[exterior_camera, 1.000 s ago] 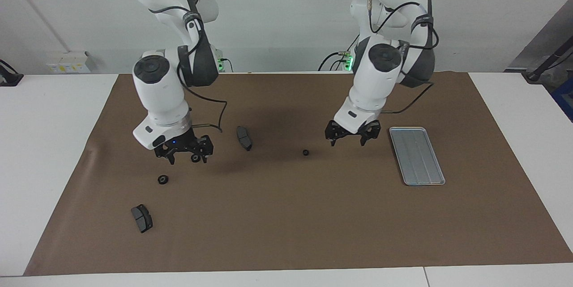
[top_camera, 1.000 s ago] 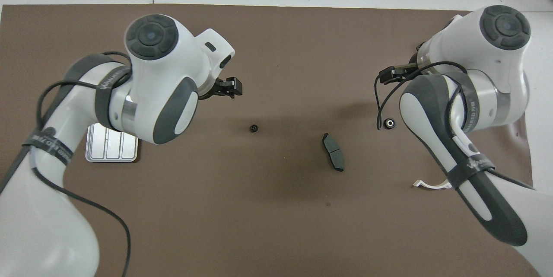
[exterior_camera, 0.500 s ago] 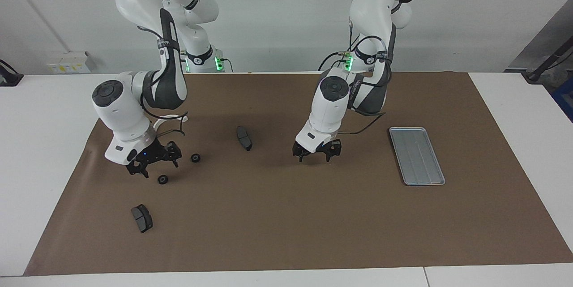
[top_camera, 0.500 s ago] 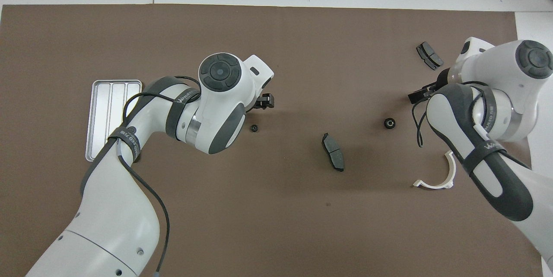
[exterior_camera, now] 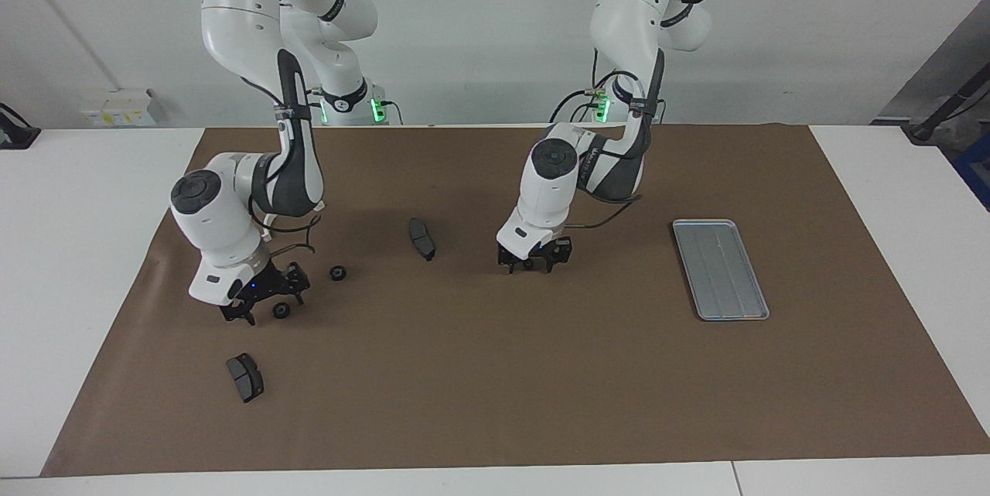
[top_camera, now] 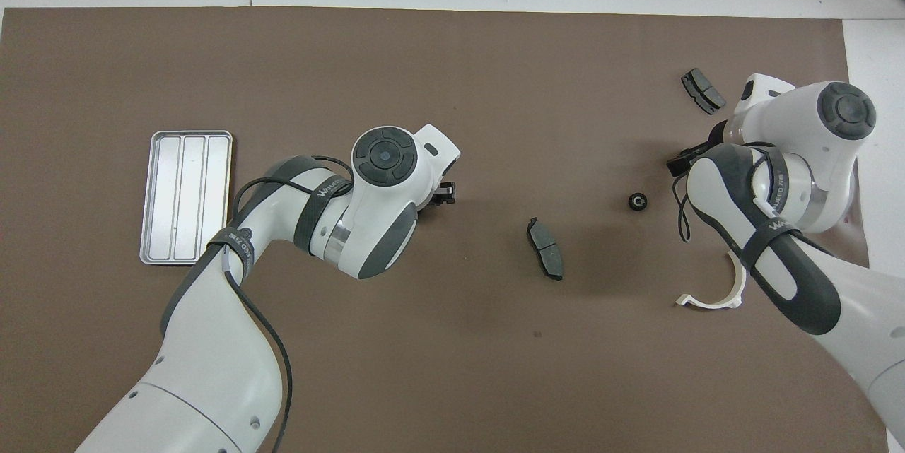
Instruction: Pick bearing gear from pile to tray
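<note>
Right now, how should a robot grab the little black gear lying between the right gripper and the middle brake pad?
Pinch the gear across its round outer rim, coming straight down from above. It seems to lie flat on the mat with its hole facing up, so the rim is free all round and any turn of the fingers should fit.

Small black round gears are seen scattered on the brown mat: one (exterior_camera: 338,273) lying flat toward the right arm's end, another (exterior_camera: 281,311) close by, a third (exterior_camera: 528,265) mid-mat. The silver-grey grooved tray (exterior_camera: 720,269) lies flat toward the left arm's end.
</note>
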Robot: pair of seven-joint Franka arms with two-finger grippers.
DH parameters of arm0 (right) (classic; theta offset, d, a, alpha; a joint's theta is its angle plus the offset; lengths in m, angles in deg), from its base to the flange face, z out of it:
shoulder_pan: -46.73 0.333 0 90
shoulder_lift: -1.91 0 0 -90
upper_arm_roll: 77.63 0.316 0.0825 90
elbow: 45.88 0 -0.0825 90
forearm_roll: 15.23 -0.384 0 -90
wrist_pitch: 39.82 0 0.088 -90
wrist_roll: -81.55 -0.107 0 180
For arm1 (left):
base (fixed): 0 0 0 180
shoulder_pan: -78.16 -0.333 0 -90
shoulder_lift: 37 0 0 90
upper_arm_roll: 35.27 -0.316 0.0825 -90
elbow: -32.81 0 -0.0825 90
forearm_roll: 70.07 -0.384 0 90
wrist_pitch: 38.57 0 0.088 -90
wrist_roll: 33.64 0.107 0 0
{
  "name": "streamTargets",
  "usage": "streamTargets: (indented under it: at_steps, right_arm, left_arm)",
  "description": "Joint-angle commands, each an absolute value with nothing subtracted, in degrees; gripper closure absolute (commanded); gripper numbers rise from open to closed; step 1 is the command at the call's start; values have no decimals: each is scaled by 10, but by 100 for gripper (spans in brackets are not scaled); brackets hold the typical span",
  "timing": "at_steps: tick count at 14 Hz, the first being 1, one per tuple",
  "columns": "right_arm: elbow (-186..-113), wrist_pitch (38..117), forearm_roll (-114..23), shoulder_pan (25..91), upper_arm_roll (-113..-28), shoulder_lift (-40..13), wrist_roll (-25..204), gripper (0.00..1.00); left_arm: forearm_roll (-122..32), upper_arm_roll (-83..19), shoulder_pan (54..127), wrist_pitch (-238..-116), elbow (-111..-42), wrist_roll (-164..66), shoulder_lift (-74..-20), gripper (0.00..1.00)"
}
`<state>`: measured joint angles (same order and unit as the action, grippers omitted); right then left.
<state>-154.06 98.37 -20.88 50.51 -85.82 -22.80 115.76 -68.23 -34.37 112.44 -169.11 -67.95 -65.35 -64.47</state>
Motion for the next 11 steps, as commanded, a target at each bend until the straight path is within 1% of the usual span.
streamTargets:
  at_steps: [1,2,3,4,7,9,10,11]
  right_arm:
    - [-1557,990,-224,502,-856,-220,1180,12]
    - [-1557,990,-224,502,-856,-220,1177,20]
    - [-1557,991,-224,502,-856,-221,1171,23]
    - [-1557,992,-224,503,-856,-222,1164,27]
    - [-1558,992,-224,503,-856,-222,1161,44]
    - [-1558,992,-224,504,-856,-222,1160,52]
    - [-1558,992,-224,504,-856,-222,1159,60]
    - [-1558,992,-224,504,-856,-222,1159,72]
  left_arm:
    - [-687,-352,1135,-1697,-706,-667,-621,28]
    - [-687,-352,1135,-1696,-706,-667,-621,33]
    - [-687,-352,1135,-1695,-707,-667,-621,42]
    - [-687,-352,1135,-1695,-712,-667,-620,45]
    - [-687,-352,1136,-1694,-719,-667,-617,48]
    - [-687,-352,1137,-1693,-721,-667,-615,50]
    - [-687,-352,1137,-1692,-722,-667,-615,52]
    - [-687,-352,1137,-1692,-723,-667,-613,54]
